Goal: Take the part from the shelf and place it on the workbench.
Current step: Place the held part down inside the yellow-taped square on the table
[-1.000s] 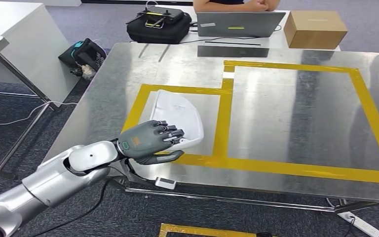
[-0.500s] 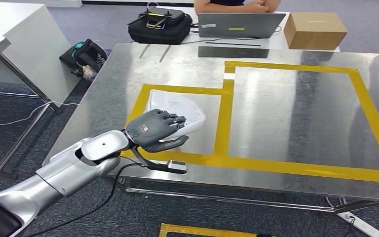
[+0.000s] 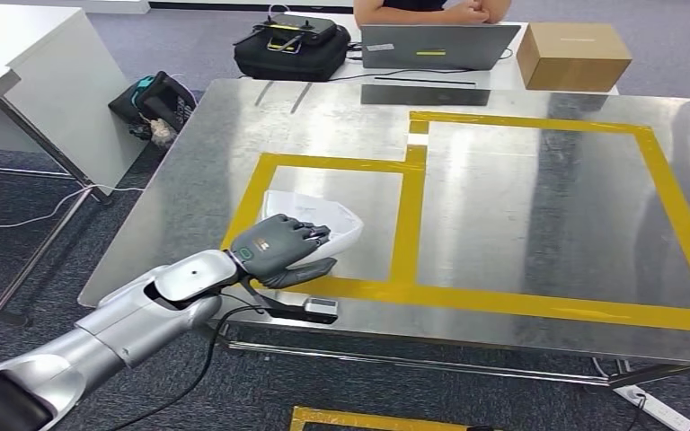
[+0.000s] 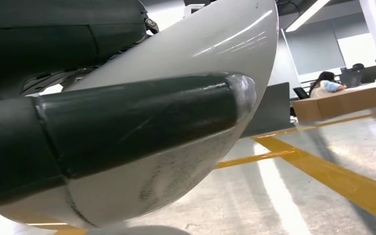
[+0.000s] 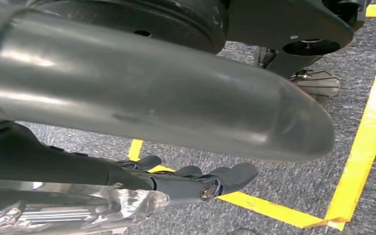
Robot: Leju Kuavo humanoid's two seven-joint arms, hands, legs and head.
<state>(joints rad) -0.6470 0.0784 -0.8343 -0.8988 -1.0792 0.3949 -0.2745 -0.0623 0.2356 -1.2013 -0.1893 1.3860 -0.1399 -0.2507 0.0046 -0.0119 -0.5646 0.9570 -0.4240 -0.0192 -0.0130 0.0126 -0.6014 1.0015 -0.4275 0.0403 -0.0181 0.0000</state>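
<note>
We grip the white curved plastic part (image 3: 323,218) in our left hand (image 3: 277,246), thumb beneath, fingers above. It hangs low over the steel workbench (image 3: 521,206), inside the yellow tape outline (image 3: 406,215), ready for release.

Our right hand (image 5: 196,178) hangs open.

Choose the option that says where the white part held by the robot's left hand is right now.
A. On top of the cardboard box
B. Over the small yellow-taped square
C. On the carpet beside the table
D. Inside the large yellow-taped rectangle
B: in the head view the left hand holds the white part over the small yellow-taped square on the metal workbench.
</note>
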